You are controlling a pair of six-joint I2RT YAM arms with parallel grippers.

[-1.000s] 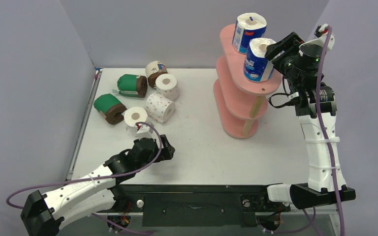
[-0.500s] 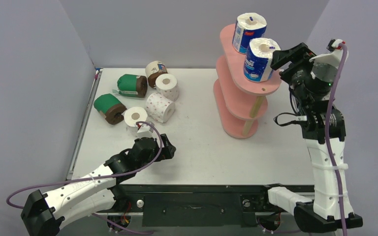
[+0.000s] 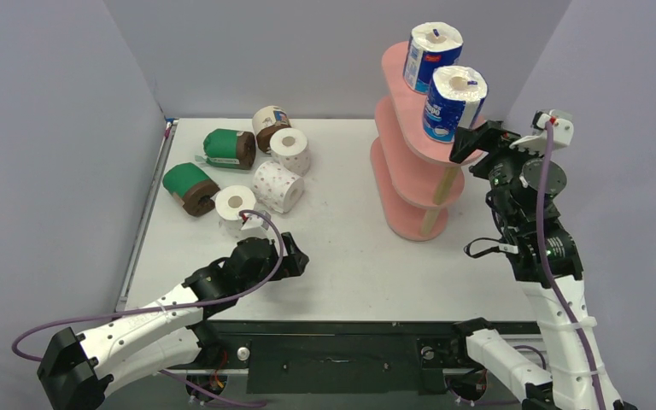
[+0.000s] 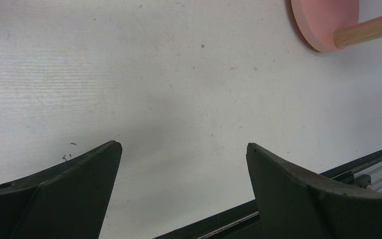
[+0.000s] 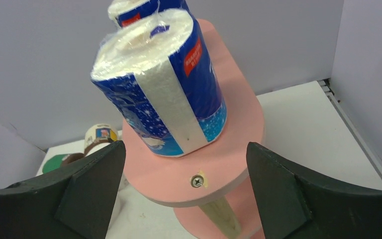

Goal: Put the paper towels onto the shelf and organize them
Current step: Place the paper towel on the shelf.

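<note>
The pink shelf (image 3: 397,85) stands at the back right of the table. Two blue-white paper towels stand upright on its top board, one at the back (image 3: 432,53) and one nearer (image 3: 453,104). My right gripper (image 3: 471,141) is open just beyond that board's near end, apart from the nearer roll (image 5: 164,84), with nothing between its fingers. Two green-wrapped rolls (image 3: 229,148) (image 3: 190,188), a cream-wrapped one (image 3: 269,124) and three pink-dotted white ones (image 3: 290,149) (image 3: 277,185) (image 3: 237,205) lie at the back left. My left gripper (image 3: 295,260) hangs open and empty over bare table.
In the left wrist view the open left gripper (image 4: 183,145) looks across white table to the shelf's bottom board (image 4: 318,20) and a wooden post (image 4: 368,30). The table's front edge and black rail (image 3: 342,329) lie close behind it. Grey walls enclose three sides.
My right gripper has opened wider, come off the nearer blue-white roll and drawn back and down past the top board's end. The roll stays upright. The left arm barely moved.
</note>
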